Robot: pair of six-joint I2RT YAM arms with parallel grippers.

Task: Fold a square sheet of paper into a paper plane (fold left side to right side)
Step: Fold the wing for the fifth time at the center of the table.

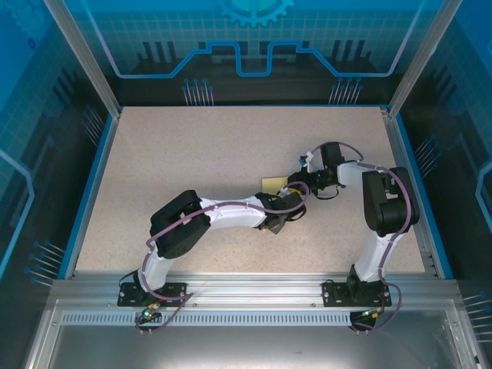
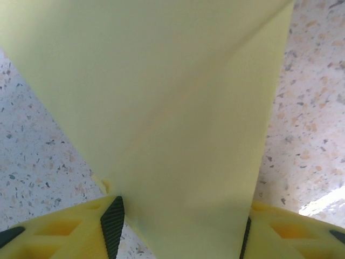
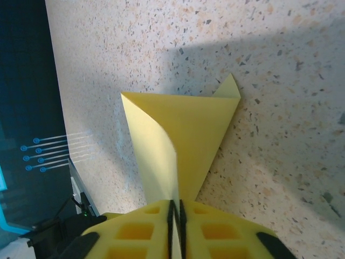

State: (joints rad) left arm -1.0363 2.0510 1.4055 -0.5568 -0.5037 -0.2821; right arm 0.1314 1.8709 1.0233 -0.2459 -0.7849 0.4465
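Creased yellow paper on surface.
Jaws: right gripper pinches its tip; left gripper spread astride it.

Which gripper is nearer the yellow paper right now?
Right. The right gripper is shut on a narrow end of the yellow paper, so it is in contact. The left gripper is open, fingers either side of the paper where it tapers; I can't tell if they touch it.

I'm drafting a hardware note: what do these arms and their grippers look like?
The left arm and right arm have white links, black joints, looping purple cables. The left gripper and right gripper have yellow cut-out fingers, black ribbed pads.
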